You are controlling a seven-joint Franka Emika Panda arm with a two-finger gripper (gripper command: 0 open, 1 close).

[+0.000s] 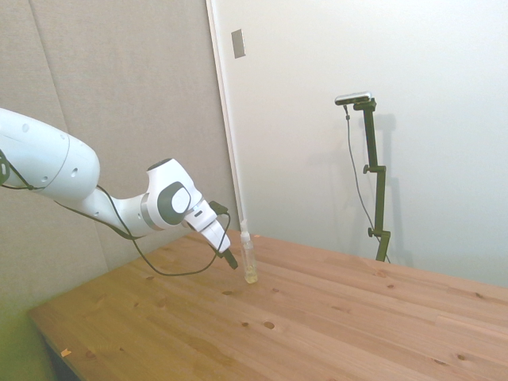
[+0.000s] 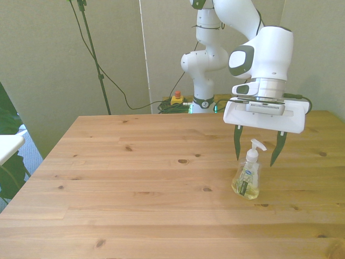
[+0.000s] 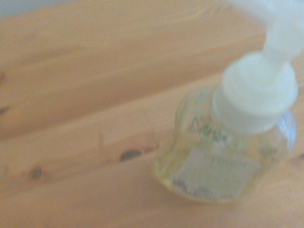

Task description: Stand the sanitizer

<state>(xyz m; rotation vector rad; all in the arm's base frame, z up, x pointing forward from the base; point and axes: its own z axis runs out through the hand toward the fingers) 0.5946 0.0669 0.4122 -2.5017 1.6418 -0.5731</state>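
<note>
- The wooden desk (image 2: 135, 183) is made of pale pine planks with dark knots; it lies below the gripper and stretches away on every side of it.
- The white Franka arm (image 2: 261, 51) ends in a broad white wrist block, from which the gripper points down toward the desk top.
- The gripper (image 2: 257, 155) is spread wide, released and grasping nothing; its two dark fingers (image 2: 236, 143) hang just short of the bottle's upper part, with a clear gap between each finger and the bottle. The fingertips reach about as low as the bottle's neck and stay above the desk.
- In the side view the gripper (image 1: 232, 260) sits just beside the bottle and looks tilted, though its fingers overlap there and the gap between them cannot be read from that angle.
- The sanitizer (image 2: 246, 178) stands upright on the desk just in front of the gripper, not yet between the two fingers and touching neither. It is a clear pump bottle holding pale yellowish liquid, with a white pump head whose nozzle points toward the front view's right.
- In the side view the sanitizer (image 1: 249, 258) shows as a slim upright bottle, its base on the desk.
- The wrist view shows the sanitizer (image 3: 228, 161) close and out of focus, seen from above the pump collar.
- The label (image 3: 221, 173) on the bottle's side is white with dark print and a small blue mark above; the writing is too blurred to read, so no brand can be told.
</note>
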